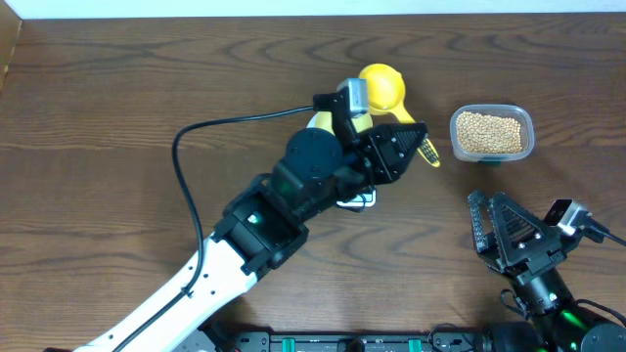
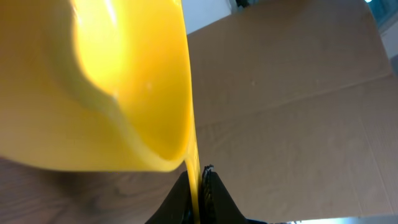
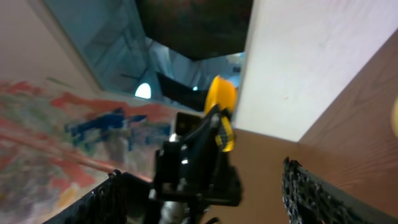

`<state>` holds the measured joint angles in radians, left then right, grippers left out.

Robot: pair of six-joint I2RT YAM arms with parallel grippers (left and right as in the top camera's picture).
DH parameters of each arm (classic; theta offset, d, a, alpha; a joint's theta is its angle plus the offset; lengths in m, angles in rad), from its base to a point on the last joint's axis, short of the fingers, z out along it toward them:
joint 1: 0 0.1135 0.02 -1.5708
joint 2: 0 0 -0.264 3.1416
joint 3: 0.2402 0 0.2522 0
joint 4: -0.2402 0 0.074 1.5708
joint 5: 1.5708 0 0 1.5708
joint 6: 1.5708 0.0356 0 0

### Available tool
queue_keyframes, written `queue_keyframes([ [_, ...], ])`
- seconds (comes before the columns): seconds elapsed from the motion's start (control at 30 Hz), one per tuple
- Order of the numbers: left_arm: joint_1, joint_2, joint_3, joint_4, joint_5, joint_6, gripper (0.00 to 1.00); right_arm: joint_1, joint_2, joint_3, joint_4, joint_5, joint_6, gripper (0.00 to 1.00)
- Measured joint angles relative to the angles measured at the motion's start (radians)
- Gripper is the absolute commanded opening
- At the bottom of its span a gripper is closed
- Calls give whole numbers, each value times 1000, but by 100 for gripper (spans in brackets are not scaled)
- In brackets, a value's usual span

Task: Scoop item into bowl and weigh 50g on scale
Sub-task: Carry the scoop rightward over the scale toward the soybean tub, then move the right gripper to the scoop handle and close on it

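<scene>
on the table (image 1: 98, 98), one tub (image 1: 529, 121) of beans (image 1: 489, 134); left pincer (image 1: 422, 147) grips one yellow scoop (image 1: 381, 86), right pincer (image 1: 494, 217) gapes.

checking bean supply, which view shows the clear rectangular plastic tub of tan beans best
Overhead: the clear plastic tub sits whole and uncovered at the right, tan beans visible inside. Neither wrist view shows it; the left one mostly shows the bright yellow plastic scoop.
</scene>
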<state>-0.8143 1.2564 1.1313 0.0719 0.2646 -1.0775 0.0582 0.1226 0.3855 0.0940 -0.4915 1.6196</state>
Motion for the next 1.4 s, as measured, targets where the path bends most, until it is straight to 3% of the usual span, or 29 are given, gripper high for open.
queue_keyframes([
  [0.1, -39, 8, 0, 19, -9, -4, 7, 0, 0, 0, -2, -9, 45, 77],
  [0.43, -132, 12, 0, 51, -10, -49, 7, 0, 0, 0, 0, -36, 181, 61],
  [0.9, -187, 12, 0, 48, -29, -50, 7, 0, 0, 0, 23, -68, 226, 37],
  [1.4, -201, 12, 0, -2, -32, -50, 7, 0, 0, 0, 23, -74, 229, 29],
])
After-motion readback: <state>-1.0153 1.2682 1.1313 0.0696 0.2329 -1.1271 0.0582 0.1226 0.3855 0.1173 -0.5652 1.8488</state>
